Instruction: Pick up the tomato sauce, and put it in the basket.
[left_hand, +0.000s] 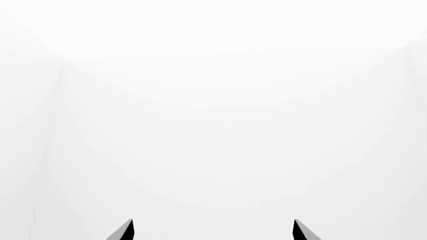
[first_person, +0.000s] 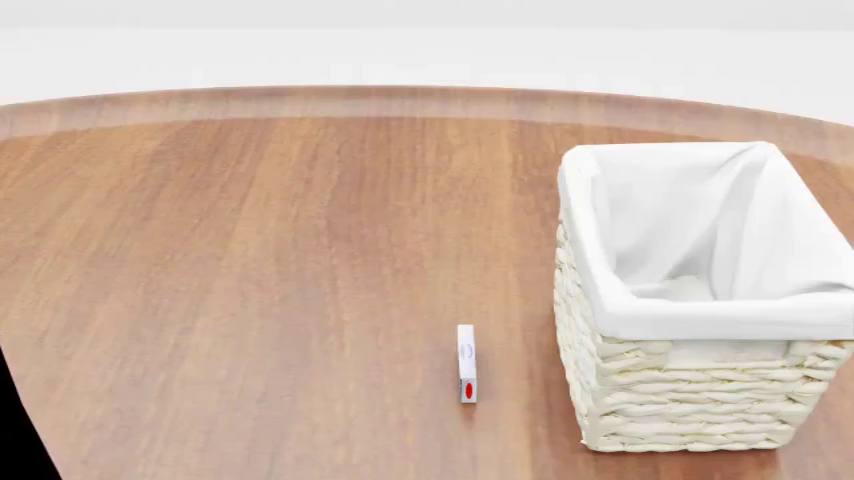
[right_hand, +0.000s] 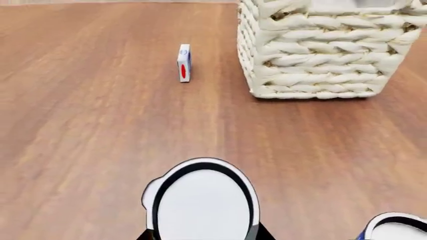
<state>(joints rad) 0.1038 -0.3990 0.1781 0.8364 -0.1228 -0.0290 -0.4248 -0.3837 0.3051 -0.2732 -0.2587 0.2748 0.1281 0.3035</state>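
Note:
The basket, cream wicker with a white cloth lining, stands on the right of the wooden table; it also shows in the right wrist view. In the right wrist view a can with a grey lid and dark rim, the tomato sauce, sits between the jaws of my right gripper. The dark fingers press on both its sides, and its label is hidden. My left gripper is open and empty, facing a blank white surface. Neither gripper shows in the head view.
A small white box with a red spot stands on the table left of the basket, also in the right wrist view. The lid of a blue-rimmed can shows beside my right gripper.

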